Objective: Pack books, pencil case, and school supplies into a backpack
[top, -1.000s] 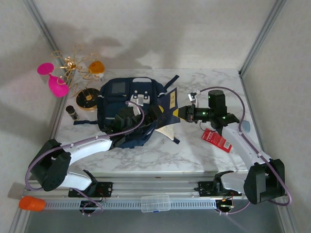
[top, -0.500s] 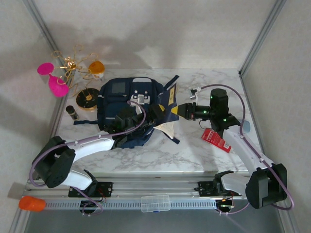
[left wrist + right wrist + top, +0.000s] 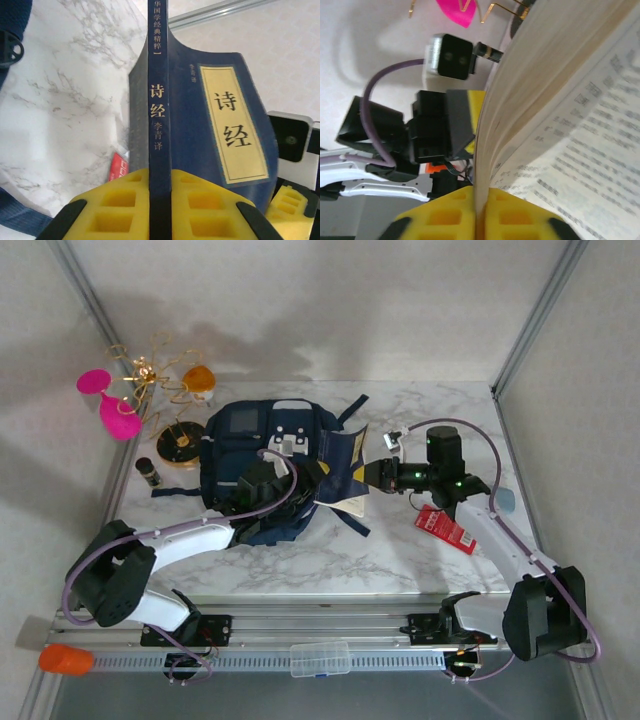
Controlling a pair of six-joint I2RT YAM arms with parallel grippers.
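Observation:
The navy book (image 3: 345,468) hangs half open just right of the backpack (image 3: 250,440), held from both sides. My left gripper (image 3: 312,476) is shut on its spine; in the left wrist view the yellow pads (image 3: 125,200) press the spine from either side and the cover (image 3: 200,125) spreads to the right. My right gripper (image 3: 372,475) clamps the page edges (image 3: 487,150) between its pads (image 3: 445,215). The red packet (image 3: 445,528) lies flat on the marble under the right arm. The pale pencil case (image 3: 505,502) peeks out by the right wall.
Pink pieces (image 3: 110,405), a gold wire ornament (image 3: 155,370), an orange object (image 3: 198,380), a dark round dish (image 3: 182,440) and a small dark jar (image 3: 148,472) crowd the back left. A clear plastic box (image 3: 320,658) sits on the front rail.
My left gripper still holds the book's spine. The right gripper drifted slightly left and back while keeping hold of the page edges, and the book now hangs wider open.

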